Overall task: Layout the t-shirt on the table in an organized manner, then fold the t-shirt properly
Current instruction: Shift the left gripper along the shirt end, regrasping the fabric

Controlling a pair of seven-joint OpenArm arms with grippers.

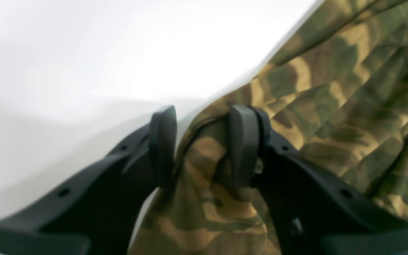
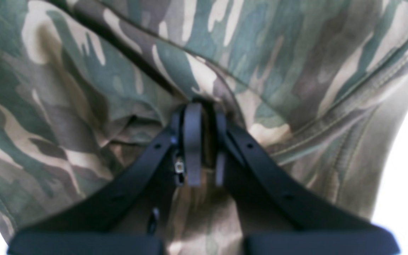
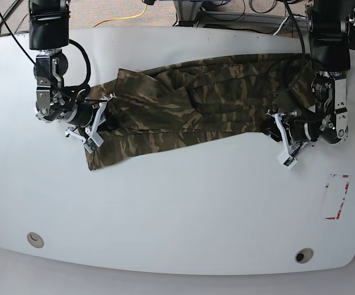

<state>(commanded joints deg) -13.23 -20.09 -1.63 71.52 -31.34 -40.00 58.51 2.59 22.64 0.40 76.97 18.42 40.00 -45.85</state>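
We see the t-shirt (image 3: 196,110) stretched sideways across the far half of the table (image 3: 165,215), a long rumpled band of camouflage cloth running from near the table's left edge toward its right edge. Its left end droops a little toward the near edge, forming a lower corner.

The right gripper (image 3: 97,126) sits at that left end of the cloth. In its wrist view the right gripper (image 2: 204,145) has its two black fingers (image 2: 192,141) drawn nearly together, with a fold of the t-shirt (image 2: 83,88) pinched between them, and fabric fills almost the whole view.

The left gripper (image 3: 280,136) is at the opposite end of the shirt, toward the right edge of the table. In its wrist view the left gripper (image 1: 204,148) holds its fingers (image 1: 243,141) apart, with a bunched edge of the t-shirt (image 1: 331,88) lying in the gap; one finger touches the cloth, the other stands beside it over the bare white table (image 1: 83,71).

Near the right edge lies a red tape rectangle (image 3: 337,196), well apart from the shirt. Two round grommet holes (image 3: 304,255) sit along the near edge.
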